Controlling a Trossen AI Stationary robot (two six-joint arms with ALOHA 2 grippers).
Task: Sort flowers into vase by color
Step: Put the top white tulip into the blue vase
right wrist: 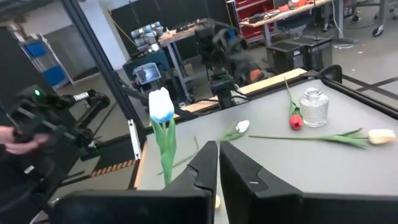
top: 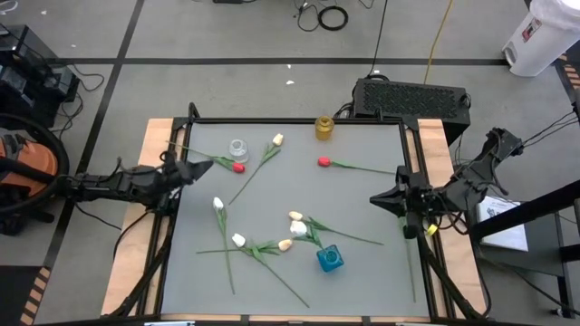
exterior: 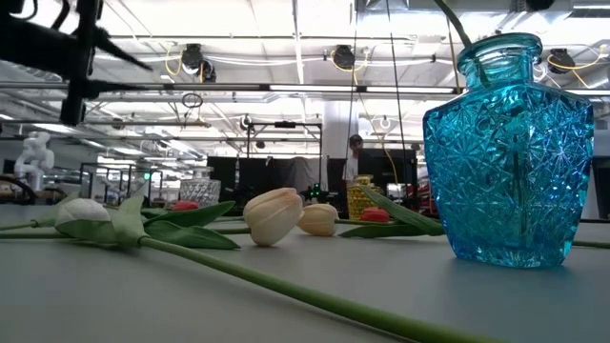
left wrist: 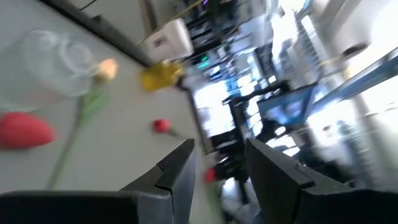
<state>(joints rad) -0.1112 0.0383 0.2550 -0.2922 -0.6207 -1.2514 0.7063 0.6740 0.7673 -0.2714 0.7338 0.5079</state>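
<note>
High: tulips (top: 272, 243) lie scattered left of blue vase (top: 330, 259); one stem already in it.
Low: stems look thin, light, floppy; grip mid-stem.
Wrists: left gripper (left wrist: 219, 163) apart, empty; right gripper (right wrist: 218, 163) together, empty.

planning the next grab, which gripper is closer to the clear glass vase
Left. The left gripper is open just beside the clear glass vase; the right gripper, shut, waits across the table.

Nine tulips (top: 237, 240) (three red), three vases (top: 330, 259), two arms (top: 118, 184)
</note>
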